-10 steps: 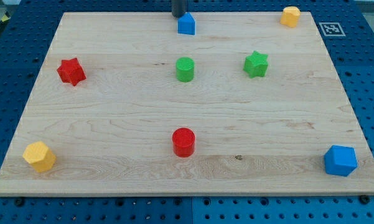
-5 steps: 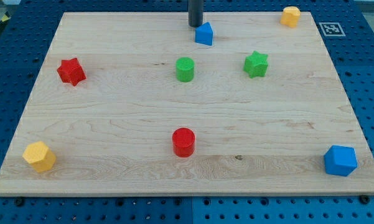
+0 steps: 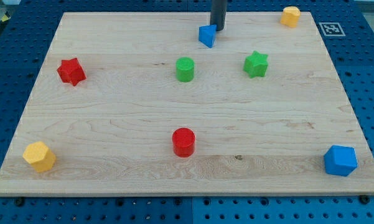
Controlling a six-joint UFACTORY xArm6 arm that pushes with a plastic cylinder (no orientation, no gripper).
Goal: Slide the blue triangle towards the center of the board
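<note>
The blue triangle [image 3: 206, 35] lies near the top middle of the wooden board [image 3: 112, 124]. My tip [image 3: 218, 29] stands just to its upper right, touching or nearly touching it. The rod rises out of the view's top. The green cylinder [image 3: 185, 69] sits below and left of the triangle, and the green star [image 3: 256, 64] below and right of it.
A red star [image 3: 70, 71] sits at the left. A red cylinder [image 3: 183, 142] is at the lower middle. Yellow blocks sit at the top right [image 3: 290, 16] and bottom left [image 3: 39, 155]. A large blue block [image 3: 340, 160] is at the bottom right.
My tip has moved rightward along the top edge, from the triangle's upper left to its upper right. The blue triangle slid right and slightly down, and has turned.
</note>
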